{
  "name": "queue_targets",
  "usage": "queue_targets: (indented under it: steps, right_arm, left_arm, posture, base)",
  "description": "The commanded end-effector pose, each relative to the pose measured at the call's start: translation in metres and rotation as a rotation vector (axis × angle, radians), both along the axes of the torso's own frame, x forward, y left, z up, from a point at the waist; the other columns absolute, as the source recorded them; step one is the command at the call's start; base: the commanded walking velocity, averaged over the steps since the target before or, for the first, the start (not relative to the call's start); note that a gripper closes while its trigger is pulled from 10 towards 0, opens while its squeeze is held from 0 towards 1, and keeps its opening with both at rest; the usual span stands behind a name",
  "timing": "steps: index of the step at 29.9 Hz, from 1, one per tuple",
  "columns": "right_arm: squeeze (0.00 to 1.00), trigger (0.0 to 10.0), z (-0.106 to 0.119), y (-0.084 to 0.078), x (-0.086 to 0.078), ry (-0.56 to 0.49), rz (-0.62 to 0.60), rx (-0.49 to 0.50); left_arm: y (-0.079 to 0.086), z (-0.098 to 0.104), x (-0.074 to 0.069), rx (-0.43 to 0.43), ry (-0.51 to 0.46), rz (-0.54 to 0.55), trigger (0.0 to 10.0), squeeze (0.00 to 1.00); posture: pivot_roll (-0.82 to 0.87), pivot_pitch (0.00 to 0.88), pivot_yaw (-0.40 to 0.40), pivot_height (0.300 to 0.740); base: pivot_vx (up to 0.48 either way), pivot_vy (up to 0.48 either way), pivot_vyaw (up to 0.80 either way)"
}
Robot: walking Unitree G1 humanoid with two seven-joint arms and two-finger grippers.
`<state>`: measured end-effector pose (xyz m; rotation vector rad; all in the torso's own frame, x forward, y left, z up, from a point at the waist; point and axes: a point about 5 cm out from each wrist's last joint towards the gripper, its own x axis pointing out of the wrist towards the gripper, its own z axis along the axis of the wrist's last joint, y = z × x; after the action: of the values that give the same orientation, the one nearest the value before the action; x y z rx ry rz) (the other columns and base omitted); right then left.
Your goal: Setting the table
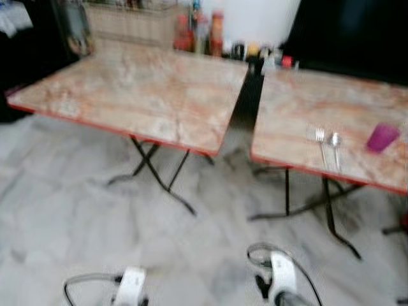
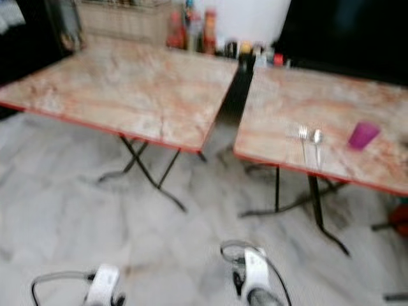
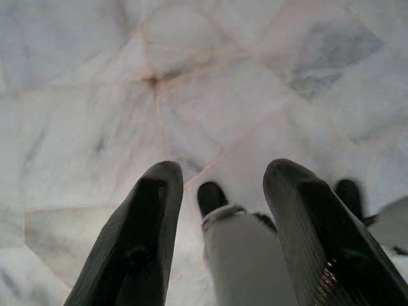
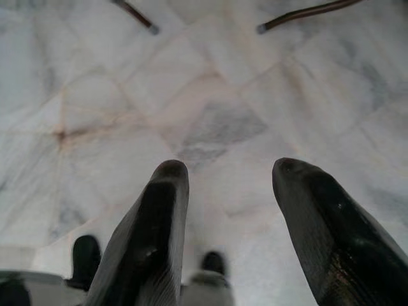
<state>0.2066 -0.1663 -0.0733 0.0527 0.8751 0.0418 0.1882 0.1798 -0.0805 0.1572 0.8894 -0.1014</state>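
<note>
Left eye view is showing a silver metal fork [image 1: 320, 144] and spoon [image 1: 335, 146] lying near the right marble-patterned table's [image 1: 299, 115] front edge, beside a purple plastic cup [image 1: 382, 137] (light, rigid, likely graspable round its wall). Left gripper [image 3: 220, 185] and right gripper [image 4: 229, 182] are hanging wide apart, holding nothing.

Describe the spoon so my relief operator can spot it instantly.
Two marble-topped folding tables stand side by side; take the right-hand table. Near its front edge two pieces of cutlery lie parallel, left of a purple cup. The spoon is the right one, round-headed, unlike the pronged fork.
</note>
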Motion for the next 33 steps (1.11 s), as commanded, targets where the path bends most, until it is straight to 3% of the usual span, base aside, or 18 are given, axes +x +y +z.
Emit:
queue_targets:
  steps: [1, 10, 15, 33]
  right_arm:
    - [0.0, 10.0, -0.0002, -0.0102, -0.002, 0.003, -0.022, -0.021]
    - [0.0, 10.0, -0.0003, -0.011, -0.0022, 0.006, -0.032, -0.015]
    - [0.0, 10.0, -0.0001, -0.01, -0.0016, 0.006, -0.03, -0.009]
    - [0.0, 10.0, 0.0006, -0.0128, -0.001, 0.0, -0.034, -0.023]
  left_arm:
    - [-0.0092, -0.0006, 0.0008, -0.019, 0.005, -0.014, 10.0, 0.0]
    - [-0.0098, -0.0005, 0.0012, -0.02, 0.003, -0.016, 10.0, 0.0]
    - [-0.0099, -0.0002, 0.0017, -0.021, 0.001, -0.016, 10.0, 0.0]
    - [-0.0113, 0.001, 0.0043, -0.013, -0.009, -0.023, 10.0, 0.0]
  posture:
    - [0.0, 0.0, -0.063, 0.74]
    - [0.0, 0.0, -0.064, 0.74]
    - [0.0, 0.0, -0.064, 0.74]
    - [0.0, 0.0, -0.065, 0.74]
  base:
    - [0.0, -0.382, 0.0]
    - [0.0, -0.385, 0.0]
    - [0.0, -0.385, -0.76]
    - [0.0, -0.333, 0.0]
